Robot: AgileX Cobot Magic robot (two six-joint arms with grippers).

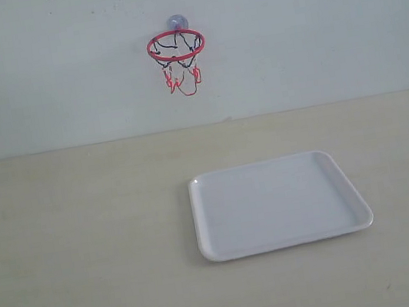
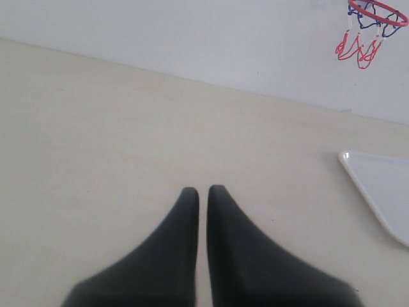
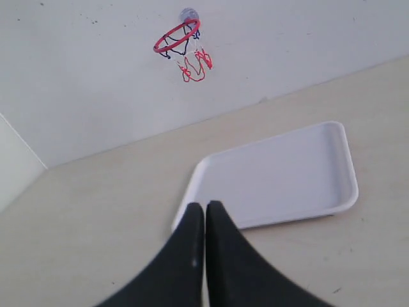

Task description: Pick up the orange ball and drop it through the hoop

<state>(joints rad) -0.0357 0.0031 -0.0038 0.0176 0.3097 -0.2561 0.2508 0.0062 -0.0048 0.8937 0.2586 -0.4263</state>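
Note:
The hoop [image 1: 176, 46], a red ring with a sparse red-and-black net, hangs by its suction cup on the pale back wall; it also shows as the hoop [image 2: 377, 11] and the hoop [image 3: 177, 37] in the wrist views. No orange ball shows in any view. My left gripper [image 2: 203, 190] is shut with nothing in it, over bare table. My right gripper [image 3: 205, 206] is shut and empty, its tips in front of the white tray [image 3: 332, 198]. Neither gripper appears in the exterior view.
The empty white tray [image 1: 200, 224] lies flat on the beige table, right of centre, below and in front of the hoop. One tray corner [image 2: 350, 167] shows in the left wrist view. A side wall meets the table at the edge of the right wrist view.

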